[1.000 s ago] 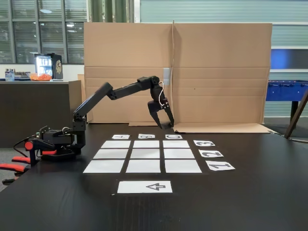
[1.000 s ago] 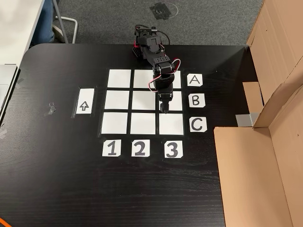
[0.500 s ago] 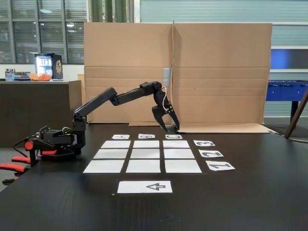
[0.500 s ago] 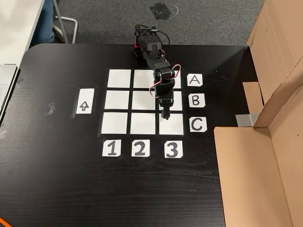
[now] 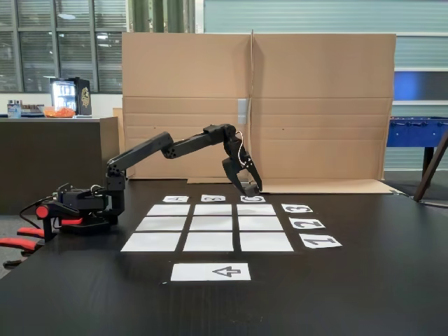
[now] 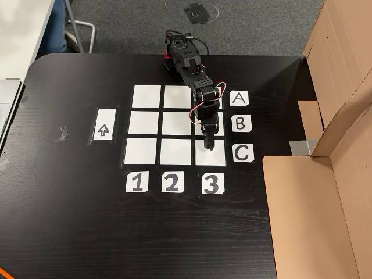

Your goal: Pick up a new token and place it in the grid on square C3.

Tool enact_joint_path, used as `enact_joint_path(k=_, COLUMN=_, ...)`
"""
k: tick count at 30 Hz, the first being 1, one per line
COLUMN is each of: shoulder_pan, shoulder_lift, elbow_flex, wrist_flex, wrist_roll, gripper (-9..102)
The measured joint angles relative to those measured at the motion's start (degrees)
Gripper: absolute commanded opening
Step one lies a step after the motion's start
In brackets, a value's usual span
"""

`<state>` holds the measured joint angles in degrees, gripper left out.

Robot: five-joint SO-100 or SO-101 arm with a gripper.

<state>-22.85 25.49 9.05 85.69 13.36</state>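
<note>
The grid (image 6: 175, 125) of nine white cells lies on the black table, with A, B, C down its right side and 1, 2, 3 below it in the top-down fixed view. Square C3 (image 6: 216, 157) (image 5: 256, 209) is the lower right cell there. My gripper (image 6: 210, 146) (image 5: 250, 191) hangs low over C3, fingers pointing down and close together. A small dark lump at the tips looks like the black token (image 6: 210, 147), pinched between them and hard to tell from the black fingers. The other cells are bare.
A white sheet with an arrow (image 6: 104, 125) lies left of the grid in the top-down view. Cardboard panels (image 6: 314, 209) stand and lie to the right, and form the back wall (image 5: 259, 105) in the side view. The arm's base (image 6: 180, 52) sits at the table's far edge.
The arm has stretched out and come down. The gripper moved from above B3 to low over C3, with its fingers kept as they were.
</note>
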Motion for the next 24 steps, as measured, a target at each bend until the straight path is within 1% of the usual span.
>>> enact_joint_path(k=9, shoulder_pan=0.00, shoulder_lift=0.00, elbow_flex=0.00, wrist_flex=-0.88, wrist_roll=0.00, gripper=0)
enact_joint_path(k=12, shoulder_pan=0.00, shoulder_lift=0.00, elbow_flex=0.00, wrist_flex=-1.14, wrist_roll=0.00, gripper=3)
enact_joint_path(k=14, shoulder_pan=0.00, shoulder_lift=0.00, elbow_flex=0.00, wrist_flex=-1.58, wrist_roll=0.00, gripper=8)
enact_joint_path(k=17, shoulder_pan=0.00, shoulder_lift=0.00, elbow_flex=0.00, wrist_flex=-1.85, wrist_roll=0.00, gripper=21)
enact_joint_path(k=19, shoulder_pan=0.00, shoulder_lift=0.00, elbow_flex=0.35, wrist_flex=-2.02, wrist_roll=0.00, gripper=23)
enact_joint_path(k=24, shoulder_pan=0.00, shoulder_lift=-0.09, elbow_flex=2.11, wrist_flex=-3.52, wrist_roll=0.53, gripper=45)
